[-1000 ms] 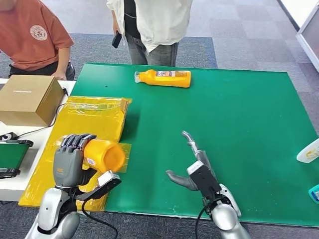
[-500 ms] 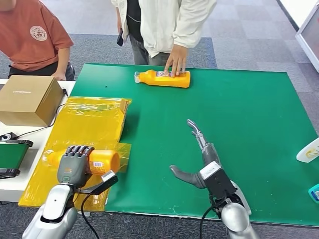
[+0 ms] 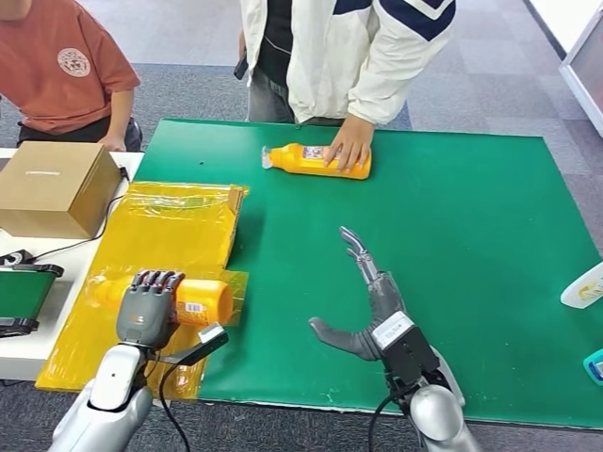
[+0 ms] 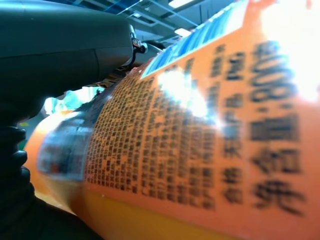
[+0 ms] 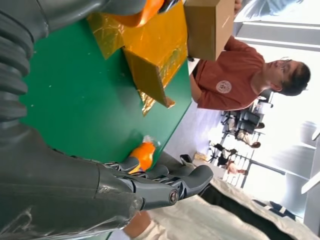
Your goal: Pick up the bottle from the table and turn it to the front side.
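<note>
An orange bottle (image 3: 187,302) is gripped on its side by the left hand (image 3: 146,309) at seven o'clock over yellow wrapping (image 3: 165,234), fine print showing, so further turning toward its front seems needed, while the right hand (image 3: 365,306) is held open, empty.

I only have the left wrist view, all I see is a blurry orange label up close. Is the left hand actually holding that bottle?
Observer: Yes. In the head view the left hand grips the orange bottle, which lies on its side over the yellow plastic sheet.
Operator: What is the right hand doing?
Observer: The right hand hovers over the green mat with fingers spread, holding nothing.
Operator: Is anything else going on at the table?
Observer: A person's hand rests on a second orange bottle lying at the mat's far edge.
</note>
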Controlling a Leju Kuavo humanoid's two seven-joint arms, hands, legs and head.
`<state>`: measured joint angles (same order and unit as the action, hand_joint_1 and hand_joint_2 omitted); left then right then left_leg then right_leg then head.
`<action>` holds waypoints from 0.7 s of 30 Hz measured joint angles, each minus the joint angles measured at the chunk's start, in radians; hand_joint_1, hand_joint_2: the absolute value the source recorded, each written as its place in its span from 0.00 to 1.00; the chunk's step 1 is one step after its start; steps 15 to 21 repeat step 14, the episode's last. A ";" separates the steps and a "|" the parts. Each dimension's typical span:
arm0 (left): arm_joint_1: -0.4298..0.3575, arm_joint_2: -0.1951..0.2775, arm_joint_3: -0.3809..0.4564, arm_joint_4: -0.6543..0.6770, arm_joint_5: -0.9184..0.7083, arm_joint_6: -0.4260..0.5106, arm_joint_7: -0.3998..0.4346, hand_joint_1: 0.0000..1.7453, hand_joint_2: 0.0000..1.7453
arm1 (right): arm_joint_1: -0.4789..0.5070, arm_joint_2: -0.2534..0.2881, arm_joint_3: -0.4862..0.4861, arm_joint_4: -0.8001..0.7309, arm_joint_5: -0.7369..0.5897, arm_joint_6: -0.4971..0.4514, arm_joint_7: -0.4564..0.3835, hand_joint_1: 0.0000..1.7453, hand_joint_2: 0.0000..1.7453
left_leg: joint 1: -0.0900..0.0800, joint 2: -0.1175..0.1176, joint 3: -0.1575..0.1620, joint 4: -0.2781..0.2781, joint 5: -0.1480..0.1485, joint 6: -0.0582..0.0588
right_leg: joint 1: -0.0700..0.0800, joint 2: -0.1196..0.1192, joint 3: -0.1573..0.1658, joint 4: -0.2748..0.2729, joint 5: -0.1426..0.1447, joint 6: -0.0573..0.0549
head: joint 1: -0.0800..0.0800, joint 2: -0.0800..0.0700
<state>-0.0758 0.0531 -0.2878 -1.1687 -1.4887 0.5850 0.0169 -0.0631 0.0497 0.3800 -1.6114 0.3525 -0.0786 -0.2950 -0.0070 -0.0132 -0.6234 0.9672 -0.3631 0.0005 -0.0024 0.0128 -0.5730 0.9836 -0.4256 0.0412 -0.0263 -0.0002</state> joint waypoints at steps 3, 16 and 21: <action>-0.032 -0.004 -0.009 0.023 -0.001 0.003 0.000 0.00 0.50 | -0.008 0.000 0.014 0.000 -0.006 0.000 -0.002 0.00 1.00 | 0.000 0.000 0.000 0.000 0.001 0.000 | 0.000 0.000 0.000 0.000 0.001 0.000 | 0.000 0.000; -0.061 -0.016 -0.054 0.037 0.037 0.011 -0.006 0.00 0.00 | -0.011 -0.003 0.038 0.000 -0.018 -0.005 -0.001 0.00 1.00 | 0.000 0.000 0.000 0.000 0.001 0.000 | 0.000 0.000 0.000 0.000 0.001 0.000 | 0.000 0.000; -0.061 -0.016 -0.054 0.037 0.037 0.011 -0.006 0.00 0.00 | -0.011 -0.003 0.038 0.000 -0.018 -0.005 -0.001 0.00 1.00 | 0.000 0.000 0.000 0.000 0.001 0.000 | 0.000 0.000 0.000 0.000 0.001 0.000 | 0.000 0.000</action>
